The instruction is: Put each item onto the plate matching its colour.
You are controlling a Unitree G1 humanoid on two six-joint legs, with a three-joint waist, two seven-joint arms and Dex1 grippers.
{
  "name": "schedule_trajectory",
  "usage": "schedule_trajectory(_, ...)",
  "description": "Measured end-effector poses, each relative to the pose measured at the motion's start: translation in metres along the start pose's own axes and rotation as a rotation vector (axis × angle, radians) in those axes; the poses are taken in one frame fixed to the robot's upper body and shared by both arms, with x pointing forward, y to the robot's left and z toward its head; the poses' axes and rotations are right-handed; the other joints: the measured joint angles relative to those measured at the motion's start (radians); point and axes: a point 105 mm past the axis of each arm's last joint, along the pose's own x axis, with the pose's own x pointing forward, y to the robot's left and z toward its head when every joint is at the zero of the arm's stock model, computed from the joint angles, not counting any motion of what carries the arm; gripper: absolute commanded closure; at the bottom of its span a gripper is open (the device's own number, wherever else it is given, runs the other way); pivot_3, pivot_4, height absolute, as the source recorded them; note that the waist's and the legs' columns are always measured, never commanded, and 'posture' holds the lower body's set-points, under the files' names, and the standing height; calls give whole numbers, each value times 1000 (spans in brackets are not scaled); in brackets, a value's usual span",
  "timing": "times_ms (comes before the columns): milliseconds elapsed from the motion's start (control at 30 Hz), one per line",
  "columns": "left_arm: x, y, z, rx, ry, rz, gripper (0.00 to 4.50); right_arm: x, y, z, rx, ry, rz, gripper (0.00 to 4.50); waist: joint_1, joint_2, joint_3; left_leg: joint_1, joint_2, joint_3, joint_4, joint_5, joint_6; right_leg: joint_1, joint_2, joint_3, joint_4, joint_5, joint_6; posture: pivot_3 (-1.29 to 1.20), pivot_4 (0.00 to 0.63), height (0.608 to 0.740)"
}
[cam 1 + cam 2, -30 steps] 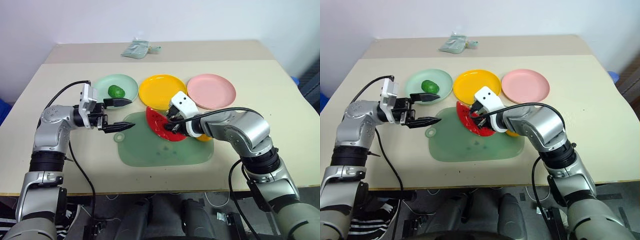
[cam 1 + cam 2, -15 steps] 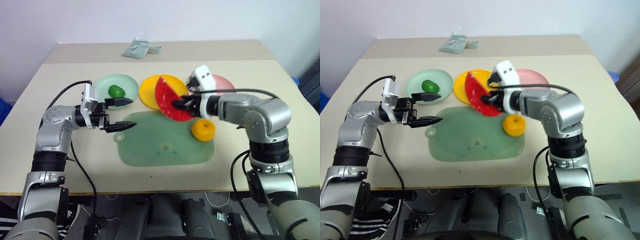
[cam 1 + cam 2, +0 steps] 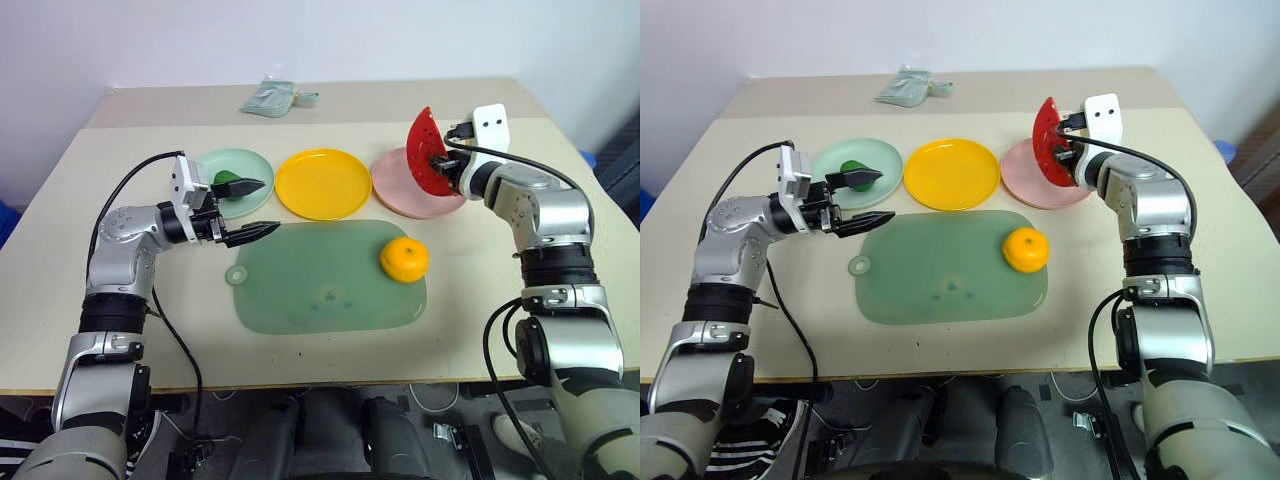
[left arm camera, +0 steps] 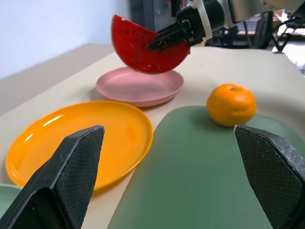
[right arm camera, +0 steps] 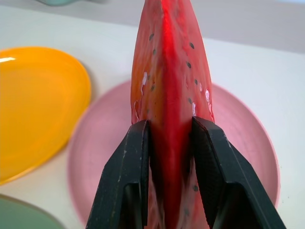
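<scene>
Standing before a pale wall, beige table [image 3: 500,300], right claw [image 3: 441,166] gripping watermelon wedge [image 3: 424,152], left claw [image 3: 248,208] wide.

A beige table [image 3: 520,290] stands against a plain white wall [image 3: 330,40]. A darker, grey-beige strip runs along its far edge, evenly lit

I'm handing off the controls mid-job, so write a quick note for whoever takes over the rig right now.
Right end effector: shut on the watermelon wedge, held in the air above the pink plate.
Left end effector: open, empty, beside the mint green plate.
Done: the dark-green ball lies on the mint green plate.
Left: set the wedge down on the pink plate; move the orange, now on the translucent green mat, onto the yellow plate.
</scene>
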Motion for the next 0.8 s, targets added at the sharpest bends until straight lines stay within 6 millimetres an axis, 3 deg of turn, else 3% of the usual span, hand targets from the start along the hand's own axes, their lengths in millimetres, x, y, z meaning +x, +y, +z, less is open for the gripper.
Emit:
schedule_trajectory(100, 1, 1, -1, 2, 2, 12, 0, 7, 6, -8, -52, 16, 23, 3249, -10, 0, 0, 0, 0, 0, 0, 0, 0, 0, 0, 0, 0, 0, 0, 0, 150, 740)
schedule_trajectory(133, 2, 1, -1, 1, 1, 14, 0, 9, 8, -11, -80, 26, 28, 2992, -12, 0, 0, 0, 0, 0, 0, 0, 0, 0, 0, 0, 0, 0, 0, 0, 150, 740)
schedule_trajectory(200, 2, 0, -1, 0, 1, 12, 0, 11, 9, -17, -105, 44, 41, 2292, -13, 0, 0, 0, 0, 0, 0, 0, 0, 0, 0, 0, 0, 0, 0, 0, 150, 740)
schedule_trajectory(333, 2, -1, -3, -4, 4, 7, 0, 11, 11, -17, -122, 33, 71, 346, -12, 0, 0, 0, 0, -1, 0, 0, -1, 0, 1, 0, 0, 0, 0, 0, 150, 740)
schedule_trajectory(367, 2, -1, -3, -6, 5, 5, 0, 11, 11, -17, -124, 29, 71, 45, -12, 0, 0, 0, 0, -1, 0, 0, -1, 0, 1, 0, 0, 0, 0, 0, 150, 740)
schedule_trajectory(467, 2, -3, -3, -9, 6, -8, 0, 7, 8, -8, -115, -13, 70, 45, -11, 1, 0, 0, 0, -1, 0, 0, -1, 0, 1, 0, 1, 0, 0, 0, 150, 740)
schedule_trajectory(633, 0, -8, 4, -14, -17, -60, 0, -29, 11, 38, -116, -201, 176, 45, -8, 0, 0, 0, 0, -2, -1, 0, -1, 0, 1, 0, 0, 0, 0, 0, 150, 740)
schedule_trajectory(700, -2, -12, 9, -18, -29, -93, 0, -53, 26, 36, -156, -211, 303, 45, -7, 0, 0, 0, 0, -2, -1, 0, 0, 0, 1, 0, 0, 0, 0, 0, 150, 740)
schedule_trajectory(800, -6, -18, 11, -30, -27, -139, 0, -83, 54, 10, -178, -115, 504, 45, -8, 0, 0, 0, 1, -2, 0, 0, 0, 0, 1, 0, 0, 0, 0, 0, 150, 740)
